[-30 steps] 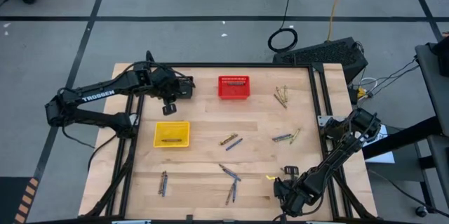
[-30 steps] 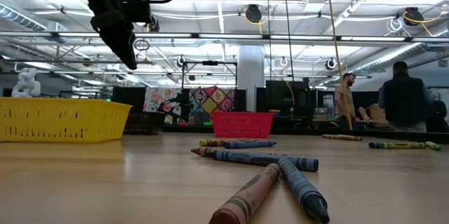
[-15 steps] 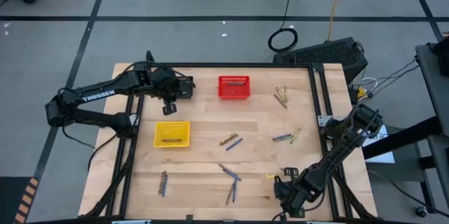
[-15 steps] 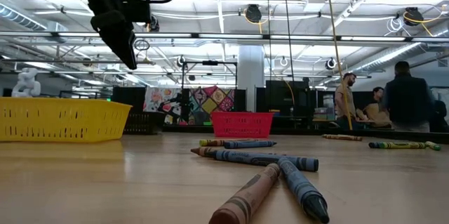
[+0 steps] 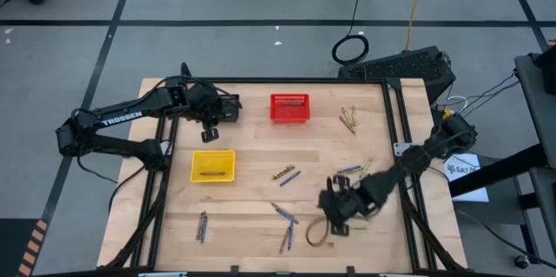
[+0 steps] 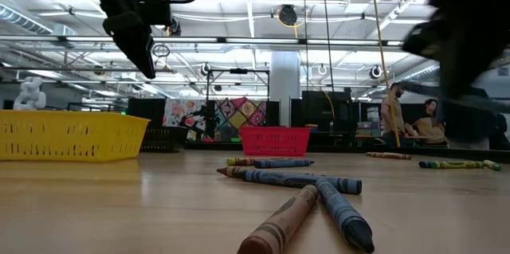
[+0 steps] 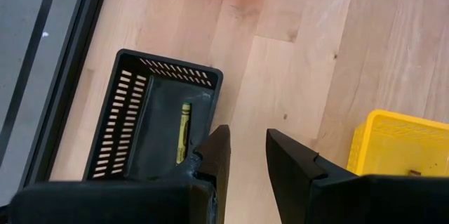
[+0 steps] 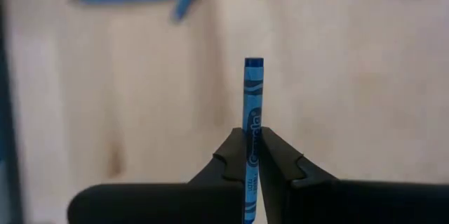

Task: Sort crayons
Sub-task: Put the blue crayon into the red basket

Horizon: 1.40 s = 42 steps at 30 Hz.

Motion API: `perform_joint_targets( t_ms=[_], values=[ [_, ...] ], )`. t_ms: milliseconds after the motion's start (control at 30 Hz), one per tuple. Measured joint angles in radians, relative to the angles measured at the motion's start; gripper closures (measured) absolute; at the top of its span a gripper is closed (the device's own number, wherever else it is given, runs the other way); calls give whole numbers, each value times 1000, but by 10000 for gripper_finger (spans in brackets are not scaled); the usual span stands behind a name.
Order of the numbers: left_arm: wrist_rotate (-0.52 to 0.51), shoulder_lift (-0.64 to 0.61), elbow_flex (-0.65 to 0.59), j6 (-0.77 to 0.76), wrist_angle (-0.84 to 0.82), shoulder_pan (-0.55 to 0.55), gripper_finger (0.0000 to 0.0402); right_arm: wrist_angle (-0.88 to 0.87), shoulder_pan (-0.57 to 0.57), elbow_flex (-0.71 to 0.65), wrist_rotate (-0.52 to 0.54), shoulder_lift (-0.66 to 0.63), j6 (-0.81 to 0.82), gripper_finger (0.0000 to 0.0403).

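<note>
My right gripper (image 5: 332, 204) hangs over the table's near right part, shut on a blue crayon (image 8: 252, 94); in the low view it is a dark blur (image 6: 470, 39). My left gripper (image 7: 247, 157) waits open above the black basket (image 7: 158, 122) at the far left, where a yellow-green crayon (image 7: 184, 131) lies on the basket floor. The yellow basket (image 5: 213, 166) and red basket (image 5: 289, 108) stand on the wood. Loose crayons lie in small groups (image 5: 284, 174), (image 5: 284, 214), (image 5: 350, 121), (image 5: 201, 225). My right gripper pinches the blue crayon between its two fingers at the wrapper's lower part (image 8: 251, 131). The crayon runs along the fingers, and its far end (image 8: 253, 64) sticks out past the fingertips. The fingers slant downward, and the crayon is lifted clear of the table.
More crayons lie at the right (image 5: 354, 170) and near the front edge (image 5: 286, 240); in the low view a cluster (image 6: 307, 194) lies close to the camera. A black frame (image 5: 391, 112) borders the wooden top. People stand in the room beyond (image 6: 392, 111).
My right gripper has swung from the table's near right corner toward the middle of the table and risen, coming into the low view as a dark blur at the upper right. My left gripper and the baskets have kept still.
</note>
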Motion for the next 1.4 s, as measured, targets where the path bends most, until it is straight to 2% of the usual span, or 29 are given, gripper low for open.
perform_joint_targets(
  t_ms=[433, 633, 933, 1200, 1400],
  values=[
    [4, 0, 0, -27, 34, 0, 310, 70, -334, 1, -2, -8, -294, 403],
    [82, 0, 0, -94, 39, -10, 310, 160, -485, 1, -2, -8, -495, 403],
    [104, 0, 0, -175, 53, -106, 310, 263, -690, 1, -2, -8, -719, 403],
    [104, 0, 0, -261, 55, -194, 310, 348, -825, 2, -7, -8, -906, 403],
    [104, 0, 0, -314, 107, -254, 310, 430, -898, 2, -103, -8, -1012, 403]
  ],
)
